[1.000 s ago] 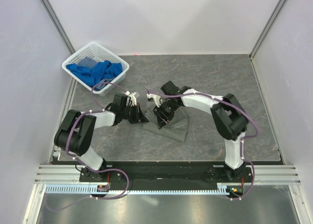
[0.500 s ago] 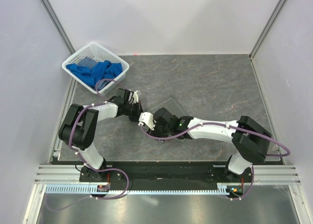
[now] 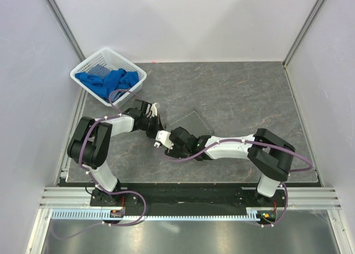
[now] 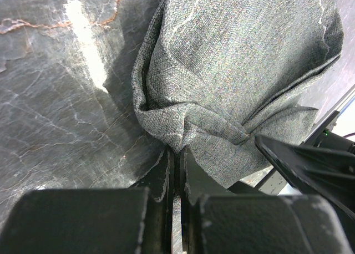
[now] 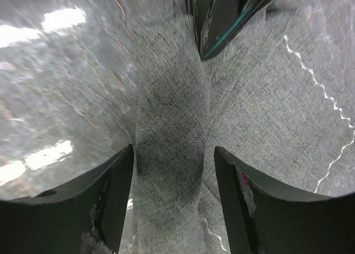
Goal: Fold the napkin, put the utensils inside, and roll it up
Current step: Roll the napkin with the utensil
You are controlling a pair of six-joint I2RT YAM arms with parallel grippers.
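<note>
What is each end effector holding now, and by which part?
The left end effector pinches the napkin at a bunched fold on its edge. The right end effector is open astride it, holding nothing.

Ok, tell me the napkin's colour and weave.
Mottled dark grey napkin, finely woven; clearest in the left wrist view.

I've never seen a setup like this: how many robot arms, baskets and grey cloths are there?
Arms: 2 (left arm, right arm)
Basket: 1
Grey cloth: 1
Total: 4
</note>
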